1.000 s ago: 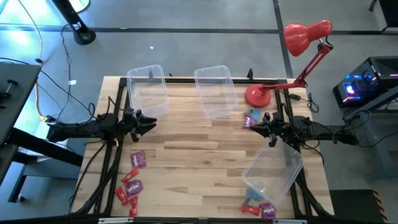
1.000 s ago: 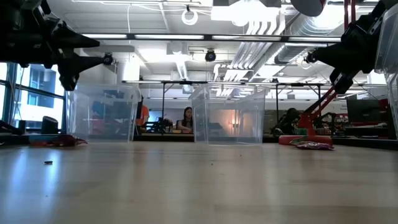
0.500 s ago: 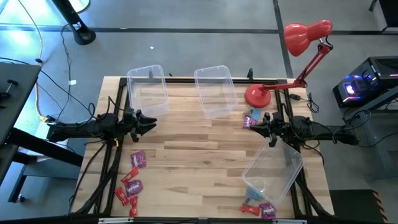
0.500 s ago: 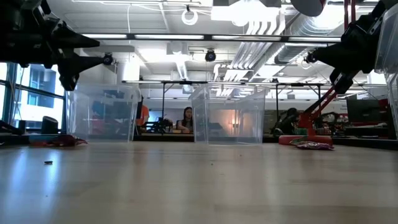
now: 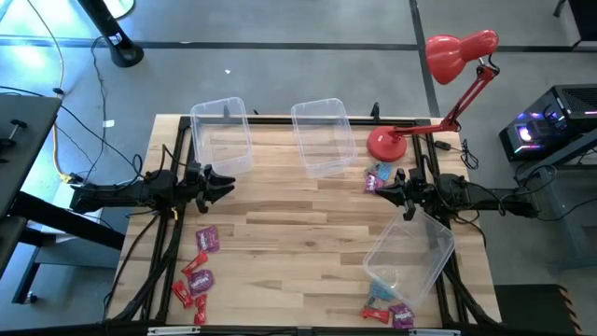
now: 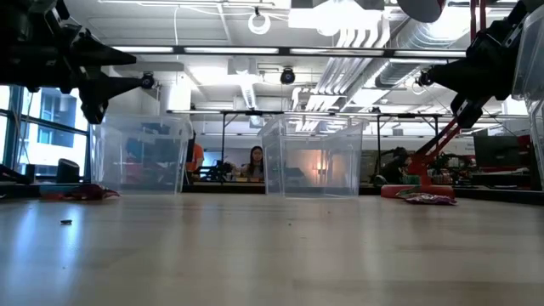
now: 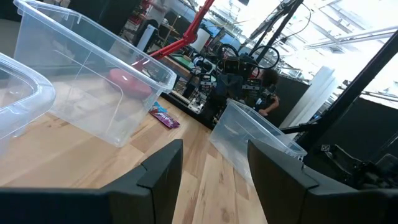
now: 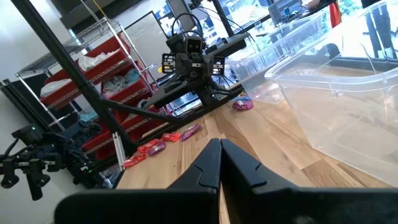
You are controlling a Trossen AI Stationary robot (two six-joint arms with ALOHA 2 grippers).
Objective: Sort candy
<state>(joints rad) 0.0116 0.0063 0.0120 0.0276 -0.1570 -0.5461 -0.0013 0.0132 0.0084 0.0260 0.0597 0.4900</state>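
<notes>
My left gripper [image 5: 227, 184] hovers at the surface's [image 5: 298, 215] left edge, jaws apart, empty | my right gripper [image 5: 373, 185] hovers right, jaws closed, empty | candy [image 5: 198, 273] lies near-left, some beside the tilted bin [image 5: 410, 256].

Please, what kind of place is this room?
Probably a robotics lab or open workshop. Exposed ceiling ducts run overhead, red wire shelving holds supplies, and a person sits at a desk beyond the wooden table.
</notes>
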